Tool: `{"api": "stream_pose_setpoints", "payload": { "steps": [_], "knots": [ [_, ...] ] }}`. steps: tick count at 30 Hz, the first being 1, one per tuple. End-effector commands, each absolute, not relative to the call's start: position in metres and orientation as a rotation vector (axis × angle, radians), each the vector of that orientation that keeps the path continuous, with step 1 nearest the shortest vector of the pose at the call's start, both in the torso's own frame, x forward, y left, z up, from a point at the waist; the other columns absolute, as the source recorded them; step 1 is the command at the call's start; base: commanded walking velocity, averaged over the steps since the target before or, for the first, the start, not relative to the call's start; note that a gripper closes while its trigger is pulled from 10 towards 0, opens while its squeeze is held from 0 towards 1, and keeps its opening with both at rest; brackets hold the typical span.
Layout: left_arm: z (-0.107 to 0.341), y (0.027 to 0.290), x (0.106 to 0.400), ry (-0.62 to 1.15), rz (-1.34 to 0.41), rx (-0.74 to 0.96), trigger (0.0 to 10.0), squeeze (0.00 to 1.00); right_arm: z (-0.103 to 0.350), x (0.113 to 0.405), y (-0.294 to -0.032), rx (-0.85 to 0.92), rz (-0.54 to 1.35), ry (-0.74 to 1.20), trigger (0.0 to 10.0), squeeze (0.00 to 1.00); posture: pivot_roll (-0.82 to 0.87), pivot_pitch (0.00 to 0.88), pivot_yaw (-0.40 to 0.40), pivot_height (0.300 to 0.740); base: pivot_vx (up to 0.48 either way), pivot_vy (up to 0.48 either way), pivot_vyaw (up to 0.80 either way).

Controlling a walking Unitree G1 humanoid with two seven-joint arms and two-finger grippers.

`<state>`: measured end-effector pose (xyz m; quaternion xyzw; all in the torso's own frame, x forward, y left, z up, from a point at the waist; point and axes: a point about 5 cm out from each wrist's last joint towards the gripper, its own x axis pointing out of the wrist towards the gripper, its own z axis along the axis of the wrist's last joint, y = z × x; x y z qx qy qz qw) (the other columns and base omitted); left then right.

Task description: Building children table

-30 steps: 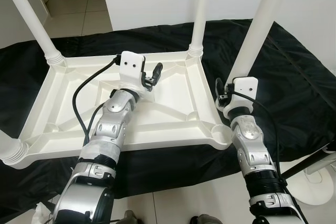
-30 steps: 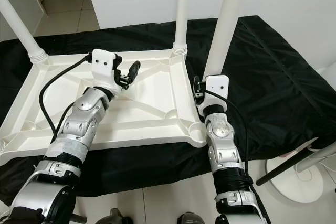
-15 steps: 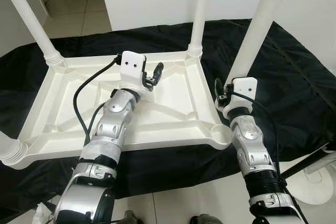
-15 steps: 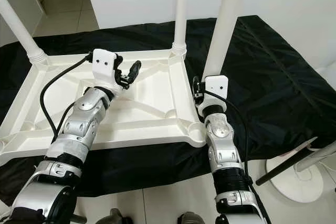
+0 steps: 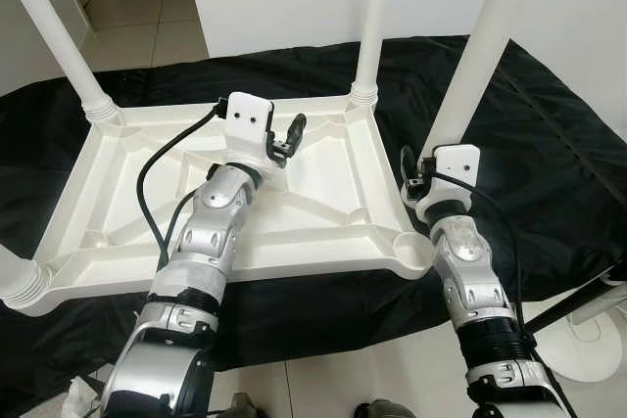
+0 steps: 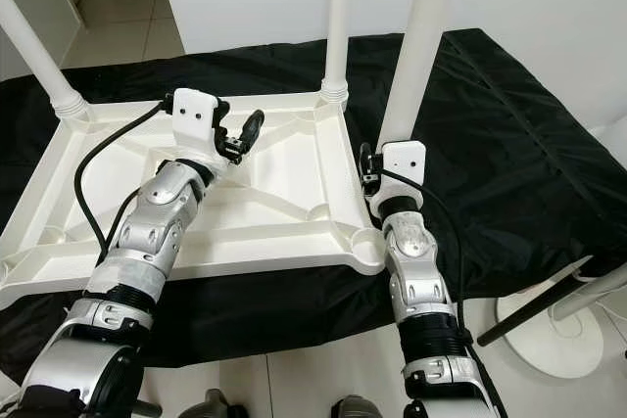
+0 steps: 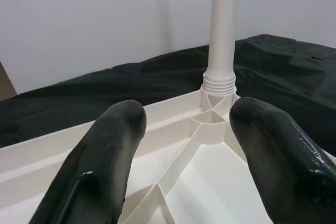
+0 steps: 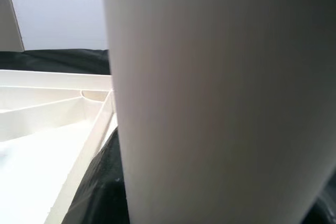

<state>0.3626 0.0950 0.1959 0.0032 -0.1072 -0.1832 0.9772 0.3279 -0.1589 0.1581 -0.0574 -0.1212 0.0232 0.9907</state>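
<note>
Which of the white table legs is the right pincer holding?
The near right leg, leaning over the black cloth. The right pincer grips its lower end; the other legs stand screwed into the tabletop's corners.

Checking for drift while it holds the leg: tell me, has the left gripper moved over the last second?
No: the left gripper has stayed in place over the upturned table top.

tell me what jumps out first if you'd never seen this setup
A white children's table lies upside down on a black cloth, three legs already standing in its corners. The right tool holds a fourth leg by the near right corner, while the left tool hovers open over the underside.
</note>
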Motion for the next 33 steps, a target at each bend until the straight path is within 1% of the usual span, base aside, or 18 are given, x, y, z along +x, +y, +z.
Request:
{"api": "stream_pose_setpoints", "payload": {
  "steps": [1, 3, 6, 8, 9, 11, 14, 18, 23, 25, 26, 28, 29, 30, 31, 32, 33],
  "knots": [
    [0.199, 0.102, 0.364, -0.233, -0.325, 0.025, 10.0, 0.00, 0.164, 0.329, -0.163, -0.127, 0.042, -0.273, 10.0, 0.00, -0.09, 0.002, 0.043, 0.740, 0.000, 0.000, 0.00],
    [0.199, 0.102, 0.364, -0.233, -0.325, 0.025, 10.0, 0.00, 0.164, 0.329, -0.163, -0.127, 0.042, -0.273, 10.0, 0.00, -0.09, 0.002, 0.043, 0.740, 0.000, 0.000, 0.00],
    [0.199, 0.103, 0.361, -0.242, -0.376, 0.038, 10.0, 0.00, 0.161, 0.328, -0.169, -0.150, 0.036, -0.264, 10.0, 0.00, -0.08, 0.017, 0.048, 0.740, 0.000, 0.000, 0.00],
    [0.199, 0.103, 0.356, -0.254, -0.457, 0.047, 10.0, 0.00, 0.160, 0.327, -0.171, -0.153, 0.030, -0.262, 10.0, 0.00, -0.07, 0.026, 0.049, 0.740, 0.000, 0.000, 0.00],
    [0.199, 0.103, 0.356, -0.254, -0.457, 0.047, 10.0, 0.00, 0.160, 0.327, -0.171, -0.153, 0.030, -0.262, 10.0, 0.00, -0.07, 0.026, 0.049, 0.740, 0.000, 0.000, 0.00],
    [0.201, 0.100, 0.352, -0.271, -0.524, 0.061, 10.0, 0.00, 0.160, 0.326, -0.170, -0.156, 0.035, -0.263, 10.0, 0.00, -0.08, 0.027, 0.057, 0.740, 0.000, 0.000, 0.00],
    [0.201, 0.100, 0.348, -0.282, -0.550, 0.087, 10.0, 0.00, 0.157, 0.324, -0.170, -0.160, 0.038, -0.260, 10.0, 0.00, -0.08, 0.030, 0.070, 0.740, 0.000, 0.000, 0.00],
    [0.198, 0.101, 0.349, -0.279, -0.534, 0.106, 10.0, 0.00, 0.155, 0.324, -0.172, -0.177, 0.029, -0.251, 10.0, 0.00, -0.08, 0.035, 0.073, 0.740, 0.000, 0.000, 0.00],
    [0.199, 0.100, 0.344, -0.290, -0.572, 0.114, 10.0, 0.00, 0.158, 0.325, -0.172, -0.168, 0.036, -0.262, 10.0, 0.00, -0.07, 0.042, 0.069, 0.740, 0.000, 0.000, 0.00],
    [0.199, 0.096, 0.334, -0.303, -0.643, 0.141, 10.0, 0.00, 0.158, 0.325, -0.171, -0.174, 0.054, -0.261, 10.0, 0.00, -0.04, 0.048, 0.048, 0.740, 0.000, 0.000, 0.00],
    [0.199, 0.096, 0.334, -0.303, -0.643, 0.141, 10.0, 0.00, 0.158, 0.325, -0.171, -0.174, 0.054, -0.261, 10.0, 0.00, -0.04, 0.048, 0.048, 0.740, 0.000, 0.000, 0.00],
    [0.197, 0.087, 0.324, -0.312, -0.722, 0.157, 10.0, 0.00, 0.157, 0.326, -0.170, -0.177, 0.076, -0.255, 10.0, 0.00, -0.03, 0.045, 0.035, 0.740, 0.000, 0.000, 0.00],
    [0.197, 0.087, 0.324, -0.312, -0.722, 0.157, 10.0, 0.00, 0.157, 0.326, -0.170, -0.177, 0.076, -0.255, 10.0, 0.00, -0.03, 0.045, 0.035, 0.740, 0.000, 0.000, 0.00],
    [0.195, 0.082, 0.317, -0.312, -0.771, 0.161, 10.0, 0.00, 0.157, 0.328, -0.167, -0.180, 0.090, -0.254, 10.0, 0.00, -0.02, 0.045, 0.019, 0.740, 0.000, 0.000, 0.00],
    [0.195, 0.082, 0.317, -0.312, -0.771, 0.161, 10.0, 0.00, 0.157, 0.328, -0.167, -0.180, 0.090, -0.254, 10.0, 0.00, -0.02, 0.045, 0.019, 0.740, 0.000, 0.000, 0.00],
    [0.193, 0.079, 0.311, -0.310, -0.811, 0.166, 10.0, 0.00, 0.157, 0.329, -0.165, -0.180, 0.101, -0.254, 10.0, 0.00, -0.02, 0.045, 0.019, 0.740, 0.000, 0.000, 0.00],
    [0.190, 0.076, 0.305, -0.311, -0.854, 0.188, 10.0, 0.00, 0.159, 0.331, -0.163, -0.181, 0.112, -0.256, 10.0, 0.00, 0.00, 0.047, -0.003, 0.740, 0.000, 0.000, 0.00]
  ]
}}
